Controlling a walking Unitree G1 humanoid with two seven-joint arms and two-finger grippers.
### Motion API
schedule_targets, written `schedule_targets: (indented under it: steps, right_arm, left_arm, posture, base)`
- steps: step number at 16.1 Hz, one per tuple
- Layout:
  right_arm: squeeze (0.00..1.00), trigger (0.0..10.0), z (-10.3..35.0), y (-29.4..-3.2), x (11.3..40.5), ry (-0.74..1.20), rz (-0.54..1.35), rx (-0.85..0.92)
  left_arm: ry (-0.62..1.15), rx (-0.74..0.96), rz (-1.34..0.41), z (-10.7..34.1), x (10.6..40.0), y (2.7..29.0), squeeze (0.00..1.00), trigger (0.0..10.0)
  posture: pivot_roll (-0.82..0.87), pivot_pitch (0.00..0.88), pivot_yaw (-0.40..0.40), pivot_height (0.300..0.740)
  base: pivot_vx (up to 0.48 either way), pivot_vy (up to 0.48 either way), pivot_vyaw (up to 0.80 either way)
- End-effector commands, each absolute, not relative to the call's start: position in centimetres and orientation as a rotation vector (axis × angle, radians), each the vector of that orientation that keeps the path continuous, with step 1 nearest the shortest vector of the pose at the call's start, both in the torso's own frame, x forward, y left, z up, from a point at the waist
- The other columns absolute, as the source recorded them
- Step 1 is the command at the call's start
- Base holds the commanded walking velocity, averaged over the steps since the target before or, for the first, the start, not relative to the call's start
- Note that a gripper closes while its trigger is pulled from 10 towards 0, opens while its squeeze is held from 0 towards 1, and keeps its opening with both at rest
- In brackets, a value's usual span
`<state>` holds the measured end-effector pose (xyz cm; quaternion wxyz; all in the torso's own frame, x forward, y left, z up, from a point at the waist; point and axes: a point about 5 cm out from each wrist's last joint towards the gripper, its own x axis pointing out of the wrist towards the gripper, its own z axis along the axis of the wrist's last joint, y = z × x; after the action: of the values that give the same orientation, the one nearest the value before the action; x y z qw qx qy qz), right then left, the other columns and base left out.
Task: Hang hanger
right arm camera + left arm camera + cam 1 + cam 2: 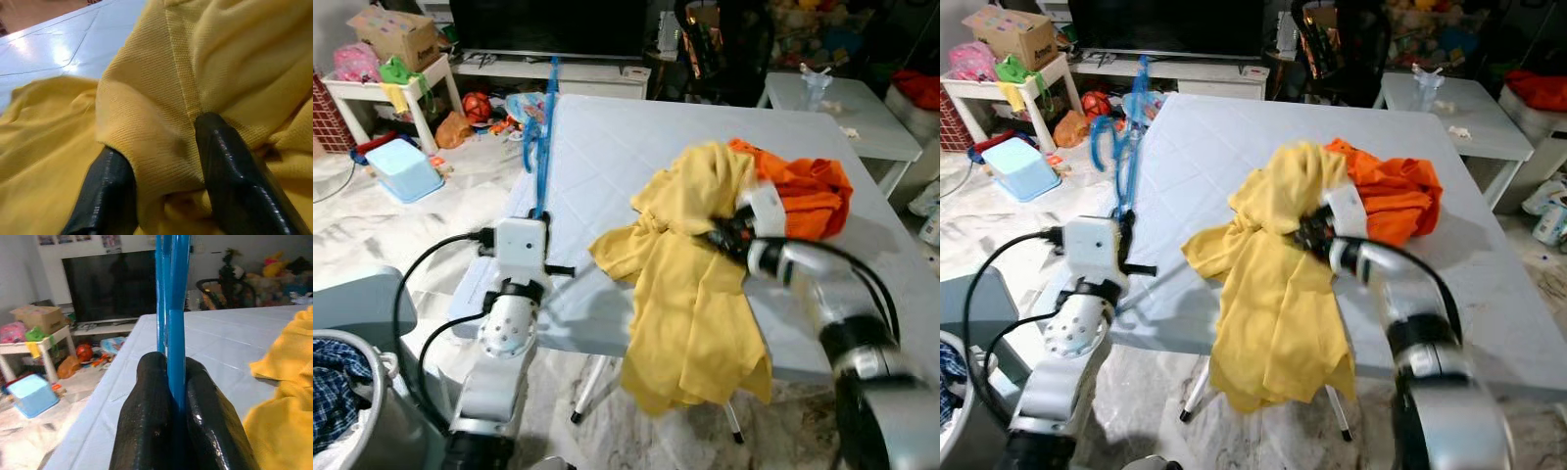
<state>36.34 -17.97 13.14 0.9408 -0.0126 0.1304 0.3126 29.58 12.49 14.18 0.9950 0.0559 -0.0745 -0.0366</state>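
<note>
Hanger (540, 127): blue, held upright at the table's left edge, long axis near vertical, lower end pinched between the left gripper (172, 396) fingers, which are pressed together on it. Left arm stands just off the pale table (607, 157), wrist at edge height.

Centre: yellow garment (690, 284) heaped on the table, part draped over the near edge and hanging toward the floor. Orange garment (808, 191) lies behind it, touching.

Right: right gripper (161, 161) sits in the yellow cloth, a thick fold bunched between its two fingers (234, 166); they grip the fabric without meeting.

Key relation: hanger lies to the left of the held fold, well apart across bare tabletop. Judgement: next move likely needs the two brought together, hanger tilted from vertical toward the garment's opening. Left arm carries the hanger; right arm is nearer the cloth. Neck opening not identifiable in the heap.
</note>
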Motion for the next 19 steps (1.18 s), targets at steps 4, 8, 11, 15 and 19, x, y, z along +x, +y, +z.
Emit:
schedule_targets:
  steps: [4, 8, 11, 15, 19]
  right_arm:
    - [1.0, 10.0, 13.2, -20.7, 32.2, 0.294, 0.779, 0.076]
    - [1.0, 10.0, 14.1, -22.2, 29.5, 0.335, 0.874, 0.018]
    - [1.0, 10.0, 13.8, -21.0, 29.0, 0.349, 0.921, -0.034]
    - [1.0, 10.0, 11.9, -18.9, 28.5, 0.398, 0.888, -0.056]
    - [0.0, 10.0, 10.1, -15.8, 27.9, 0.467, 0.792, -0.122]
  left_arm:
    - [-0.146, 0.109, -0.123, 14.0, 29.8, 12.1, 0.0, 10.0]
    - [-0.139, 0.103, -0.135, 13.8, 29.8, 11.8, 0.0, 10.0]
    - [-0.141, 0.097, -0.145, 13.8, 29.7, 11.7, 0.0, 10.0]
    - [-0.139, 0.104, -0.127, 13.9, 29.8, 12.2, 0.0, 10.0]
    - [-0.138, 0.098, -0.139, 13.8, 29.7, 11.8, 0.0, 10.0]
  posture:
    - [-0.08, 0.0, 0.006, 0.74]
    - [-0.09, 0.0, 0.01, 0.74]
    - [-0.09, 0.0, 0.006, 0.74]
    - [-0.08, 0.0, 0.005, 0.74]
    - [-0.09, 0.0, 0.009, 0.74]
  base:
    - [0.0, 0.0, 0.0]
    - [0.0, 0.0, 0.0]
    - [0.0, 0.0, 0.0]
    - [0.0, 0.0, 0.0]
    - [0.0, 0.0, 0.0]
